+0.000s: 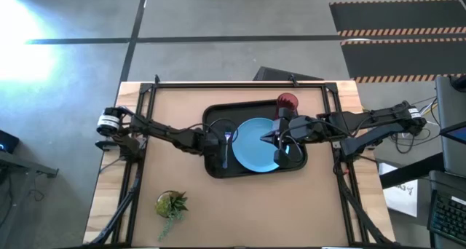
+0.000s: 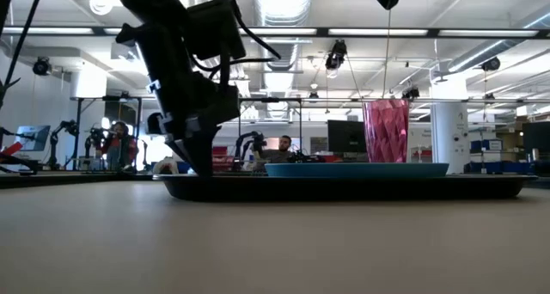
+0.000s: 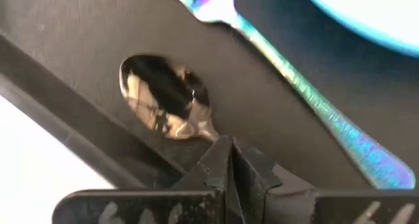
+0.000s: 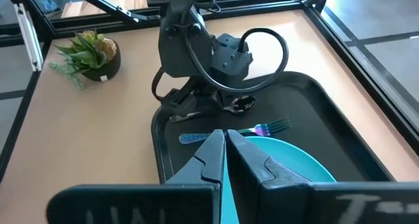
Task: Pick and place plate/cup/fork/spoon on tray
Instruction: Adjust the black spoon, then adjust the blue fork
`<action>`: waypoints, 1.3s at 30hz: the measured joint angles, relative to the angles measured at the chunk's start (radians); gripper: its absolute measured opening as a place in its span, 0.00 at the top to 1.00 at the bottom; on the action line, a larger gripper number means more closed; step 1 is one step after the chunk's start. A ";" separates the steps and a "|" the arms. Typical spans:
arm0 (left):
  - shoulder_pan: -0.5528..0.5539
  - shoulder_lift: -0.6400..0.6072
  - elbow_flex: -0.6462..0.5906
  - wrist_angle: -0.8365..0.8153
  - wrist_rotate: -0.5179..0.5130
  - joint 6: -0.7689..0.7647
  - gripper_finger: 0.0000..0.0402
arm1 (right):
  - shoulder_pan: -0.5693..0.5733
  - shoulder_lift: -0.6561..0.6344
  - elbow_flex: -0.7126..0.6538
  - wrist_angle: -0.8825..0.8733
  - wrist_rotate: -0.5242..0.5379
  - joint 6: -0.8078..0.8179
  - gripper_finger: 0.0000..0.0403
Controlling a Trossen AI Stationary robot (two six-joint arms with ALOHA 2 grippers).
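1. Spoon, small, dark and metallic: its handle is pinched between the closed fingers of my left end effector, the oval bowl lying straight ahead on the large black rectangular tray, near its rim.
2. The slim blue-handled fork lies alongside, roughly parallel, between spoon and round light-blue plate.
3. My right end effector hovers closed over the plate, farther from the spoon; release falls to the left.

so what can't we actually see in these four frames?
- Spoon handle: left wrist view, hidden behind the left gripper fingers.
- Fork tine tips: left wrist view, cut off by the frame edge.
- Plate right part: high view, covered by the right gripper.
- Cup base: low view, hidden behind the plate.
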 joint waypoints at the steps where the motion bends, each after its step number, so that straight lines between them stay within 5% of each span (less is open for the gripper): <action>1: 0.000 0.000 -0.001 -0.007 0.001 0.000 1.00 | 0.000 0.000 0.000 -0.001 0.000 0.000 0.98; 39: -0.030 -0.004 0.076 -0.172 0.076 -0.020 1.00 | 0.000 0.000 0.000 -0.021 0.000 0.000 0.98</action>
